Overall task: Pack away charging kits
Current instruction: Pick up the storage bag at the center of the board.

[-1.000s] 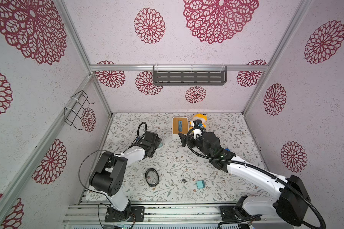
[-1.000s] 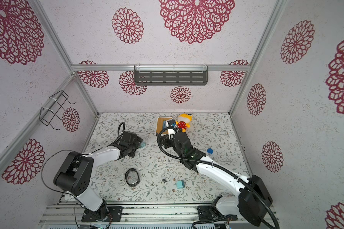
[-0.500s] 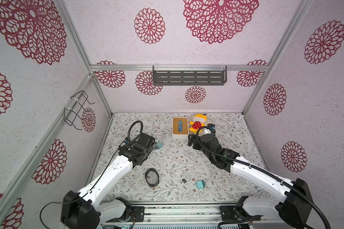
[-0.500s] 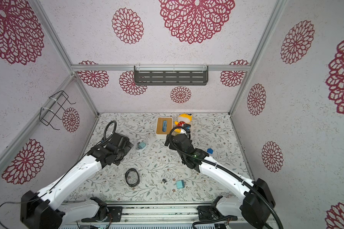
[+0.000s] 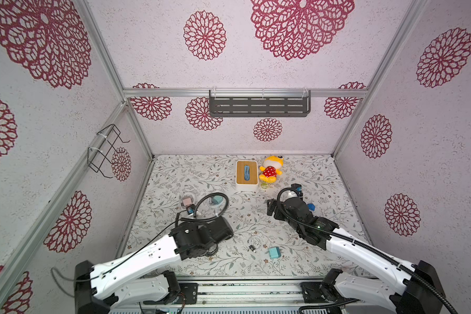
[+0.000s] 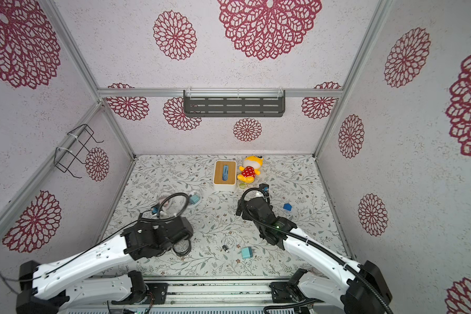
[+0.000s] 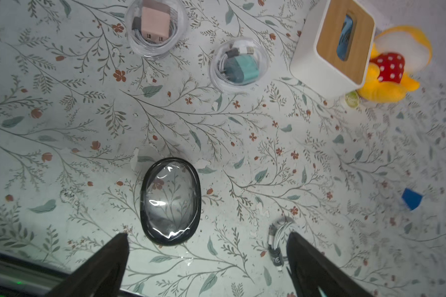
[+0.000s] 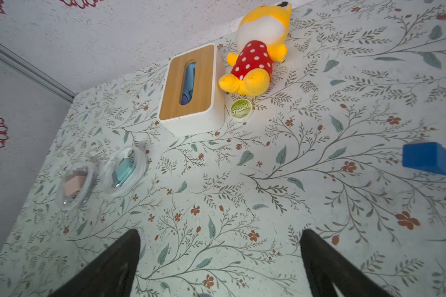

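clear plastic tubs hold two of the charging kits on the floral table: the pink adapter sits inside one round clear tub with its white cable coiled around it, and a teal adapter lies in the neighbouring clear tub beside its own coiled cable. the two tubs stand near each other, apart from the white box with a wooden lid, whose slot shows something blue. a third kit lies loose nearer the robot: the second teal adapter rests on the table, with a loose coiled cable just beside it. a dark-rimmed clear oval dish lies on the table, the leaf print showing through it. the left gripper hangs above the table with its fingers spread wide, the dish near one finger and the loose cable beside the other, gripping nothing. the right gripper is likewise spread wide over the table, holding nothing. a yellow plush toy, a green round towel tablet and a blue block lie elsewhere on the table.
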Robot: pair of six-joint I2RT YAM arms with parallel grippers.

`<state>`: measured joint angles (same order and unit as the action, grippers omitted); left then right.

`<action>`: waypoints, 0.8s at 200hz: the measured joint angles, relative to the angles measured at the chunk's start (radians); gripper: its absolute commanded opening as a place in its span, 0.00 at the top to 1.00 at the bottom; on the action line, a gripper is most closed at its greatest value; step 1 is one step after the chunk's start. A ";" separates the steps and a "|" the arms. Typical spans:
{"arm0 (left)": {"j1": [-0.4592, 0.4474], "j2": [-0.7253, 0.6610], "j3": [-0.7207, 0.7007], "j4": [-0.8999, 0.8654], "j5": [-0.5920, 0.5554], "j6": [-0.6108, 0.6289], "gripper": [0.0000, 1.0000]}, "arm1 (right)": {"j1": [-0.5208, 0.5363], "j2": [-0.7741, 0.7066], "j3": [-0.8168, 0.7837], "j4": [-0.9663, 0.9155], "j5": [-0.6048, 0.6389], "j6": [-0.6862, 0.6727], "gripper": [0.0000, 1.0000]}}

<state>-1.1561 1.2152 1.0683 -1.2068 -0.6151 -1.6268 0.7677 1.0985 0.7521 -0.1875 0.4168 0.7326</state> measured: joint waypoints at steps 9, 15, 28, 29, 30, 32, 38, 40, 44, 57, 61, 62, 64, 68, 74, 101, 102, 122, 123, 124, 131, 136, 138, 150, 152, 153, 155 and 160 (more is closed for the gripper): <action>-0.050 0.091 0.061 -0.064 -0.024 -0.059 0.12 | 0.000 -0.009 -0.016 0.002 0.014 -0.008 0.01; -0.073 0.150 0.098 -0.103 -0.035 -0.093 0.14 | -0.001 -0.024 -0.035 0.003 0.026 -0.011 0.01; -0.101 0.265 0.171 -0.170 -0.059 -0.147 0.17 | -0.003 -0.065 -0.080 0.006 0.041 -0.023 0.01; -0.102 0.270 0.174 -0.170 -0.060 -0.150 0.17 | -0.003 -0.070 -0.085 0.006 0.042 -0.024 0.01; -0.103 0.282 0.179 -0.175 -0.064 -0.157 0.18 | -0.003 -0.072 -0.088 0.006 0.043 -0.026 0.01; -0.105 0.291 0.184 -0.180 -0.067 -0.161 0.18 | -0.003 -0.080 -0.095 0.006 0.046 -0.026 0.01; -0.108 0.327 0.204 -0.190 -0.073 -0.174 0.18 | -0.003 -0.100 -0.114 0.006 0.053 -0.031 0.01; -0.108 0.338 0.209 -0.194 -0.075 -0.177 0.18 | -0.004 -0.106 -0.121 0.006 0.056 -0.032 0.01; -0.109 0.357 0.218 -0.200 -0.079 -0.184 0.18 | -0.005 -0.118 -0.132 0.006 0.060 -0.034 0.01; -0.108 0.385 0.222 -0.211 -0.084 -0.204 0.18 | -0.006 -0.146 -0.161 0.014 0.074 -0.040 0.01; -0.107 0.387 0.219 -0.213 -0.085 -0.209 0.19 | -0.006 -0.153 -0.171 0.019 0.080 -0.043 0.01; -0.107 0.387 0.218 -0.213 -0.085 -0.209 0.19 | -0.006 -0.154 -0.172 0.019 0.080 -0.043 0.01; -0.106 0.387 0.216 -0.214 -0.085 -0.211 0.20 | -0.006 -0.158 -0.176 0.022 0.082 -0.044 0.01; -0.105 0.385 0.210 -0.212 -0.085 -0.211 0.21 | -0.006 -0.163 -0.185 0.027 0.087 -0.045 0.01; -0.099 0.381 0.198 -0.208 -0.083 -0.210 0.22 | -0.006 -0.167 -0.196 0.035 0.093 -0.046 0.01; -0.029 0.335 0.073 -0.102 -0.047 -0.156 0.30 | -0.008 -0.163 -0.227 0.054 0.116 -0.057 0.01; -0.024 0.333 0.064 -0.089 -0.043 -0.151 0.31 | -0.008 -0.162 -0.227 0.054 0.116 -0.058 0.01; 0.051 0.330 -0.025 0.008 0.003 -0.091 0.31 | -0.010 -0.146 -0.227 0.058 0.124 -0.061 0.01; 0.055 0.331 -0.030 0.015 0.007 -0.088 0.31 | -0.010 -0.146 -0.227 0.058 0.124 -0.061 0.01; 0.057 0.332 -0.033 0.018 0.008 -0.087 0.31 | -0.010 -0.144 -0.227 0.059 0.124 -0.061 0.01; 0.077 0.338 -0.050 0.045 0.020 -0.070 0.31 | -0.011 -0.138 -0.227 0.063 0.124 -0.061 0.01; 0.085 0.343 -0.055 0.059 0.028 -0.060 0.31 | -0.011 -0.130 -0.227 0.068 0.123 -0.061 0.01; 0.088 0.346 -0.057 0.065 0.030 -0.056 0.31 | -0.011 -0.128 -0.227 0.069 0.123 -0.061 0.01; 0.091 0.364 -0.055 0.100 0.042 -0.023 0.30 | -0.011 -0.106 -0.227 0.085 0.117 -0.061 0.01; 0.091 0.370 -0.053 0.106 0.044 -0.018 0.30 | -0.011 -0.103 -0.227 0.087 0.116 -0.061 0.01; 0.091 0.372 -0.052 0.108 0.045 -0.016 0.30 | -0.011 -0.099 -0.227 0.089 0.114 -0.061 0.01; 0.090 0.376 -0.049 0.113 0.047 -0.010 0.30 | -0.011 -0.095 -0.227 0.091 0.111 -0.061 0.01; 0.090 0.390 -0.042 0.121 0.051 -0.002 0.30 | -0.011 -0.084 -0.226 0.095 0.106 -0.061 0.01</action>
<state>-1.0660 1.6051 1.0267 -1.0859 -0.5640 -1.6283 0.7570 1.0149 0.5259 -0.0925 0.5232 0.6716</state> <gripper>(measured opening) 0.697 0.988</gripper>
